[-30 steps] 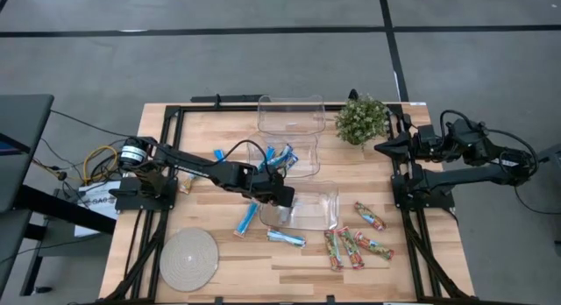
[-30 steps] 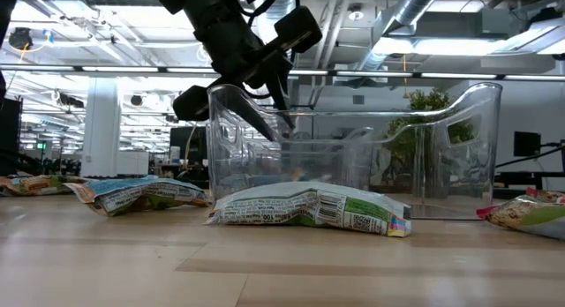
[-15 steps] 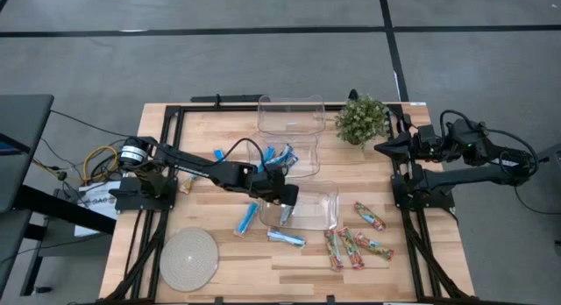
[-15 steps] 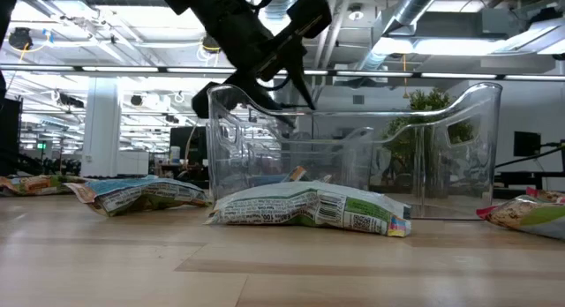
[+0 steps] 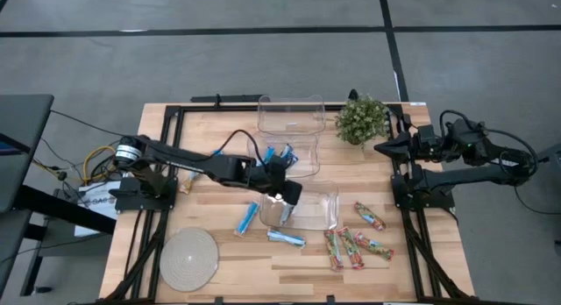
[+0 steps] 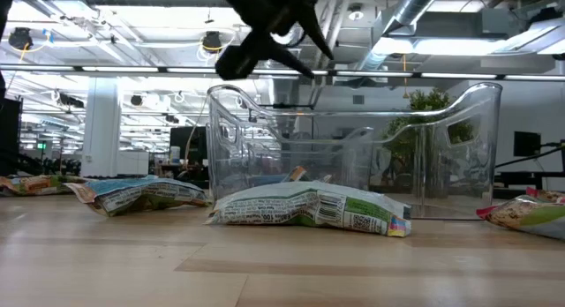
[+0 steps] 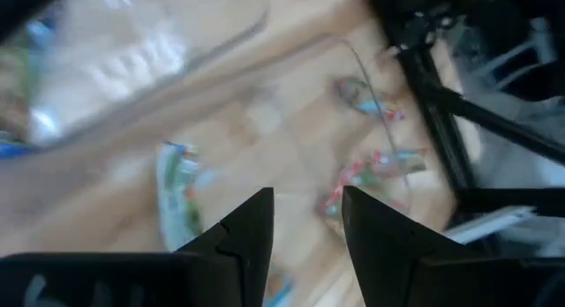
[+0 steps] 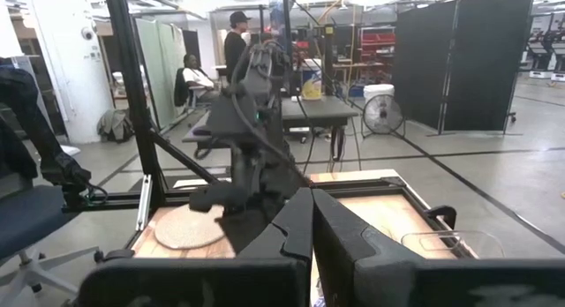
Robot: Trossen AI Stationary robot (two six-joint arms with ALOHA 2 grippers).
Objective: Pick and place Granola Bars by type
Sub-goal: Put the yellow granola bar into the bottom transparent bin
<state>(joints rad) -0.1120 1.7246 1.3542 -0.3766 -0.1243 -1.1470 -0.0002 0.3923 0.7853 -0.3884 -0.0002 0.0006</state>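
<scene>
My left gripper (image 5: 287,193) hovers open above the near clear bin (image 5: 317,219); in the low view it (image 6: 296,33) is above the bin's rim (image 6: 353,108), and it (image 7: 305,226) holds nothing. A bar end (image 6: 297,174) shows inside that bin. Bright blue bars (image 5: 279,156) lie in the middle bin. Two blue bars (image 5: 247,219) (image 5: 287,238) lie flat on the table near the bin, and several red-green-orange bars (image 5: 351,246) lie to its right. My right gripper (image 8: 311,220) is shut and waits at the table's right edge (image 5: 386,147).
An empty clear bin (image 5: 291,114) stands at the far edge, with a potted plant (image 5: 361,119) to its right. A round mat (image 5: 188,258) lies at the near left corner. A small bar (image 5: 184,184) lies beside the left arm's base. People show beyond the table (image 8: 237,42).
My left gripper has risen from inside the near bin to above its rim, staying open and tipping its fingers more level. The bars on the table have stayed where they were.
</scene>
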